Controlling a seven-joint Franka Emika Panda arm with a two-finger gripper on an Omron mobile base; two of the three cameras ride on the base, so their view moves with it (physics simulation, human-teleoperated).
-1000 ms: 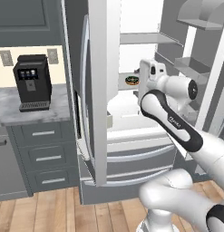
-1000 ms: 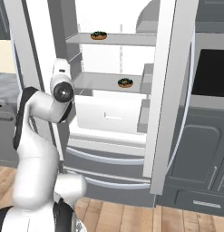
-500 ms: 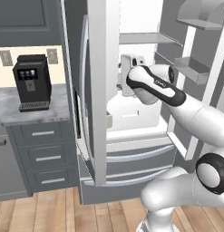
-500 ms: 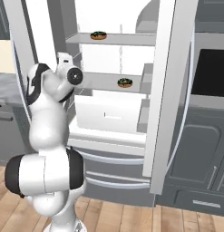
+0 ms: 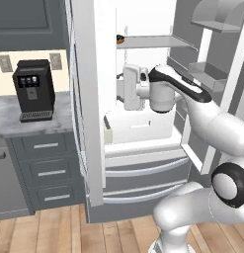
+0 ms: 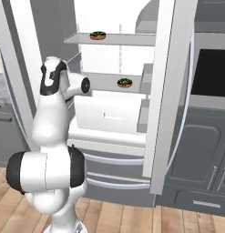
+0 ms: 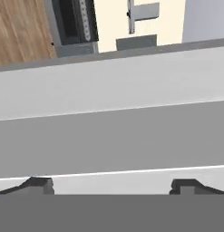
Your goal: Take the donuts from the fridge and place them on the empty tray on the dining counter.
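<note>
The fridge stands open; one donut lies on its upper shelf, the other donut on the shelf below — both untouched; the gripper, jaws spread wide and empty, hangs inside the fridge's left door.

Fridge: smooth grey steel outside, grey, see-through glass-looking shelves within. Donuts carry glossy dark icing with sprinkles. Floor is pale wood planking; worktop looks like grey-veined polished marble; coffee machine matt black plastic.
</note>
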